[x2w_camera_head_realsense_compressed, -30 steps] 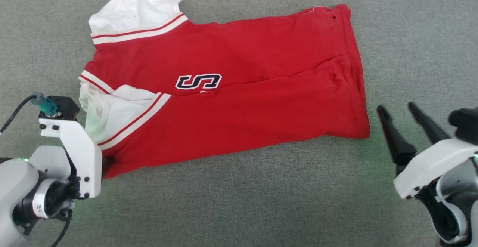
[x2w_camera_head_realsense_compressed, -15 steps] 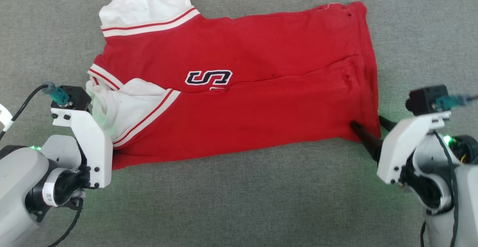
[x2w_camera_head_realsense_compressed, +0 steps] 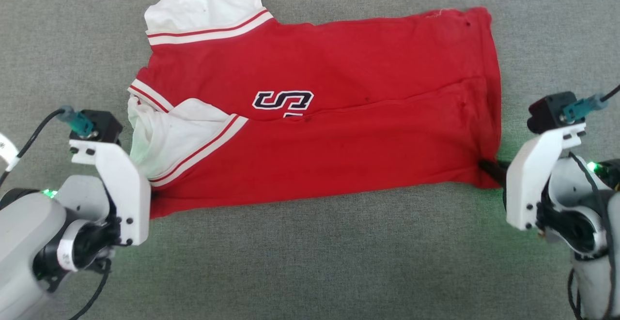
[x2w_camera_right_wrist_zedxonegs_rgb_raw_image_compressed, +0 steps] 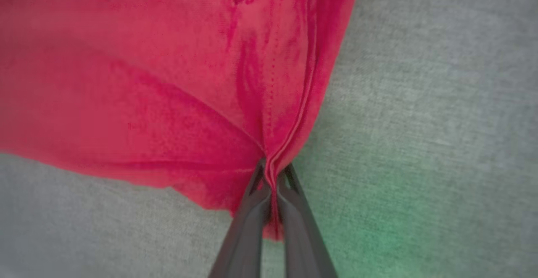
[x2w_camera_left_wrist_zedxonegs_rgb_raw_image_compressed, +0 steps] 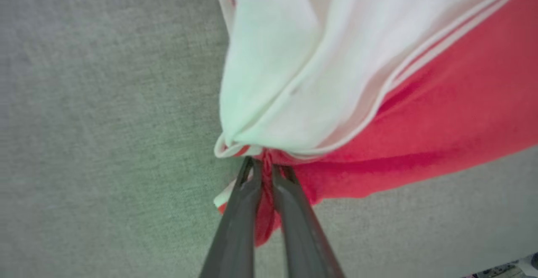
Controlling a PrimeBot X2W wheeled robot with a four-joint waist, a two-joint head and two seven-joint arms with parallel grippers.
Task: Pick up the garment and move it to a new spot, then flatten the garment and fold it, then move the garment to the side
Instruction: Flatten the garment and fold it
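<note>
- On grey cloth surface (x2w_camera_head_realsense_compressed: 310, 262): red jersey top (x2w_camera_head_realsense_compressed: 348, 136) lies folded lengthwise, white sleeves at robot's left.
- Left gripper (x2w_camera_left_wrist_zedxonegs_rgb_raw_image_compressed: 265, 167): fingers clamped on near sleeve-end corner.
- Right gripper (x2w_camera_right_wrist_zedxonegs_rgb_raw_image_compressed: 273, 169): fingers pinched on near hem corner.

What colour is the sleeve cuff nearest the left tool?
The cuff is white, with red-and-white striped trim; clearest in the head view.

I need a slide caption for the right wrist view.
Right jaws closed on one garment corner, grey surface beneath.
</note>
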